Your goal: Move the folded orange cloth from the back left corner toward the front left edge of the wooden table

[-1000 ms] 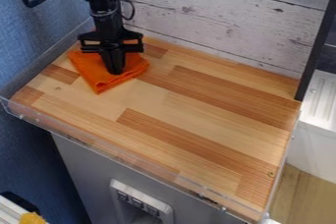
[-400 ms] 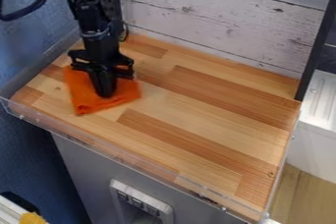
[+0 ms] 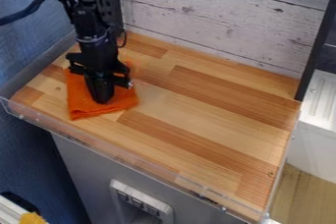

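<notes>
Camera view: an orange cloth [image 3: 80, 101] is lying at ten o'clock on the wooden worktop [image 3: 210, 120]. The end effector [image 3: 102, 101] is pointing down onto it, fingers standing together; whether they are pinching a fold, I can't tell. The arm is hiding part of the cloth from eleven o'clock. A whitewashed plank wall [image 3: 216, 16] is closing off twelve, a dark post [image 3: 316, 46] is standing at two, and a clear rim [image 3: 118, 154] is running from nine towards five.
</notes>
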Motion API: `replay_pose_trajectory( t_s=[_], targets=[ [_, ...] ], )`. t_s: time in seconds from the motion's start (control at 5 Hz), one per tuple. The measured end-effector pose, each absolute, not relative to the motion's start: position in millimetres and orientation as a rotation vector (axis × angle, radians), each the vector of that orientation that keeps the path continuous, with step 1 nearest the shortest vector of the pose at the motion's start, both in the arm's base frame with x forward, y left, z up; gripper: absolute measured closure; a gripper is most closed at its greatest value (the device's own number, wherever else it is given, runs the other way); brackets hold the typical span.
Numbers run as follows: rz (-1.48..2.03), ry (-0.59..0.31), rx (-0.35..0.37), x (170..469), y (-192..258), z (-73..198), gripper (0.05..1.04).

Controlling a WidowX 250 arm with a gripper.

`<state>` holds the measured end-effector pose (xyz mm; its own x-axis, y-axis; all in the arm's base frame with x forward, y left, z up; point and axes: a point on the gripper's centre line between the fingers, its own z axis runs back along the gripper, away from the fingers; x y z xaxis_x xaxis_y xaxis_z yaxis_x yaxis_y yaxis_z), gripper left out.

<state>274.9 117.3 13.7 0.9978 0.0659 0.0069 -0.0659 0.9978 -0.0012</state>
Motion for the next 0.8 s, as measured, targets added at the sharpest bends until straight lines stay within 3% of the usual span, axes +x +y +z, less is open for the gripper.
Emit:
replay_pose_trajectory(
  t_s=[0.2, 0.6, 0.8],
  targets=[
    [0.028, -0.005, -0.004, 272.0, 114.1, 27.4, 0.846],
    [-0.031, 0.007, -0.007, 278.4, 118.2, 46.5, 0.285],
    [-0.040, -0.004, -0.001, 285.7, 125.1, 58.1, 0.086]
  ],
)
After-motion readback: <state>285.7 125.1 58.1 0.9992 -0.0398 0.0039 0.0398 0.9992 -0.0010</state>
